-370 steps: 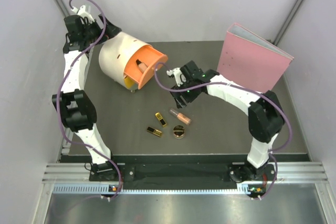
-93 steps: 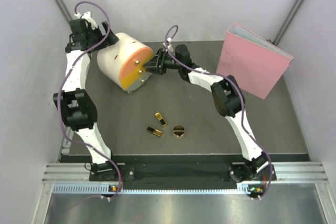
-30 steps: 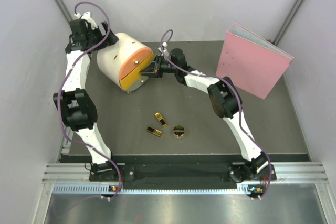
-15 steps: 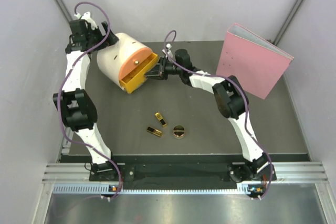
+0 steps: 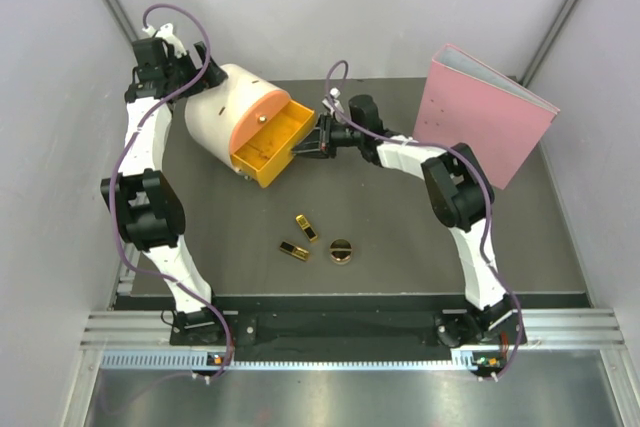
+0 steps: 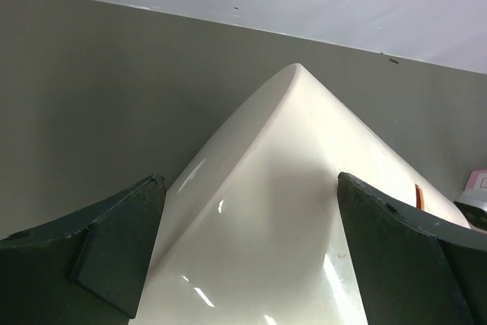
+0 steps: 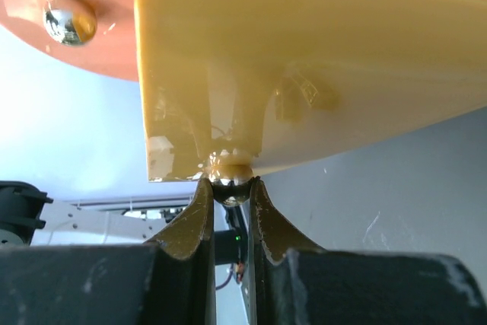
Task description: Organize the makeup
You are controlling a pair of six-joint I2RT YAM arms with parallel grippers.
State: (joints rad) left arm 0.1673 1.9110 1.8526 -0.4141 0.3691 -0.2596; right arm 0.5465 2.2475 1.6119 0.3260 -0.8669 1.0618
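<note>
Currently, three makeup items lie on the table [image 5: 500, 237], at 6 o'clock from the open yellow drawer [image 5: 268, 147]: two lipstick cases [image 5: 306, 228] [image 5: 294, 250] and, at 3 o'clock of them, one gold compact [image 5: 341, 250]. The right gripper [image 5: 318, 137] is clamped on the drawer knob [image 7: 230, 175]. The left gripper [image 6: 249, 180] has its jaws spread wide astride the one cream drawer box [image 5: 220, 112].

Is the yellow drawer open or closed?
Open. The yellow drawer sticks out of the cream box, and the right gripper pinches its knob.
</note>
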